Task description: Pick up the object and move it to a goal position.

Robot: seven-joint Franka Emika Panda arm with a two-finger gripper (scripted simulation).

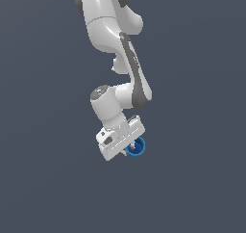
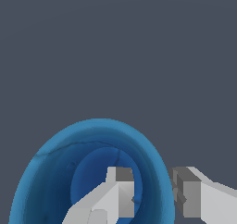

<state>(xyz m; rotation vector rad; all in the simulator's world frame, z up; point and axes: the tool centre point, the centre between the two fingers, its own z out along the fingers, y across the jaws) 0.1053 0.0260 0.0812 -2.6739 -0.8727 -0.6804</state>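
The grasp looks in hand: the tool [image 2: 152,197] straddles one wall of the blue cup [image 2: 51,172], one finger inside the hollow, the other outside the rim. Whether the pads already pinch the wall, I cannot tell. In the exterior view the cup [image 1: 138,148] sits just under the tool [image 1: 129,148]. Next comes a firm closing, then the carry toward the goal.

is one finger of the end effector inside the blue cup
Yes, in the wrist view one finger sits inside the hollow of the blue cup while the other finger is outside its wall.
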